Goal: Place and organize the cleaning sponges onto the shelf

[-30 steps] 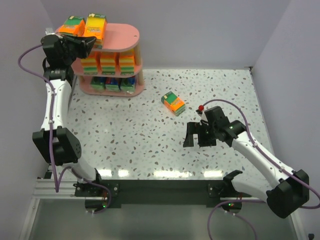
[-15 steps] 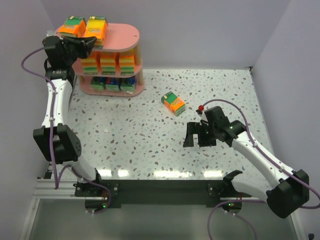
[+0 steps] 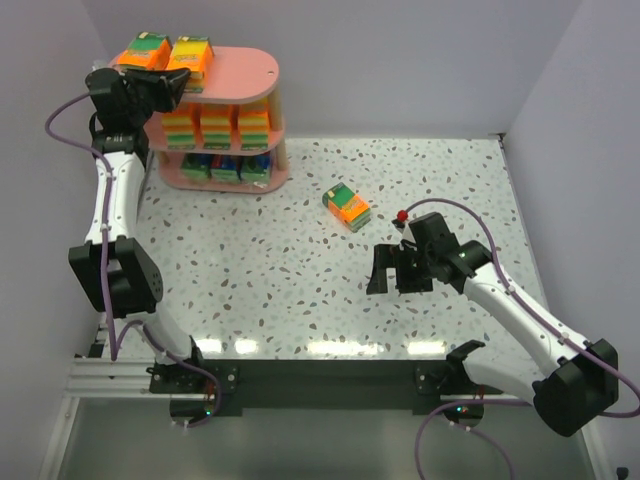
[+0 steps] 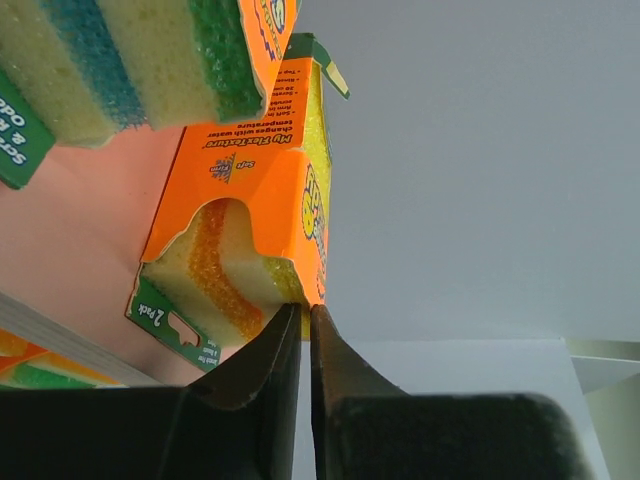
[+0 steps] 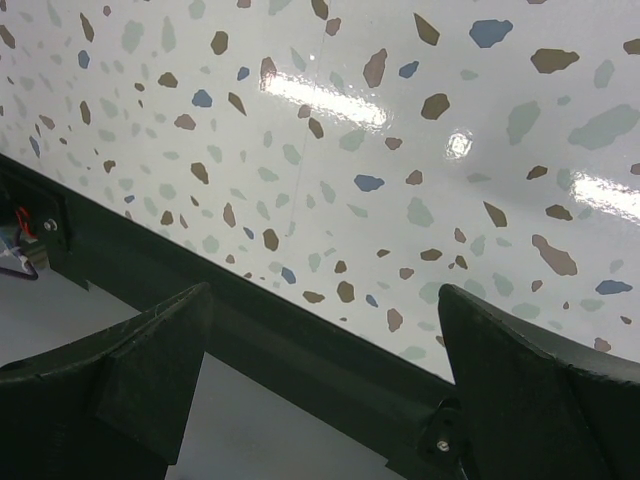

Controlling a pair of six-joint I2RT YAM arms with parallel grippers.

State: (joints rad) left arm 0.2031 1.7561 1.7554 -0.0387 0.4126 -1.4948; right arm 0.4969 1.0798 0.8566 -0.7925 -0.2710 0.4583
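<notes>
Speckled tabletop point(image 3: 250, 270), orange pack point(image 3: 347, 207) loose, right fingers point(image 5: 140, 360) spread nearby — left fingers point(image 4: 265, 370) pressed together at top pack point(image 4: 250, 190) on pink shelf point(image 3: 245, 70)

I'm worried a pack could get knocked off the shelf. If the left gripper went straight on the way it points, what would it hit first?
Most likely the orange-wrapped rectangular sponge pack on top of the pink shelf. The left gripper has its tips right at that pack's near corner.

boards of the shelf point(image 3: 250, 70) hide the rear of the sponge packs point(image 3: 215, 128) on its lower tiers; on its top board the left gripper point(image 3: 178, 86) covers one edge of an orange pack point(image 3: 192, 52), and the wrist view crops a second pack point(image 4: 130, 60).
</notes>
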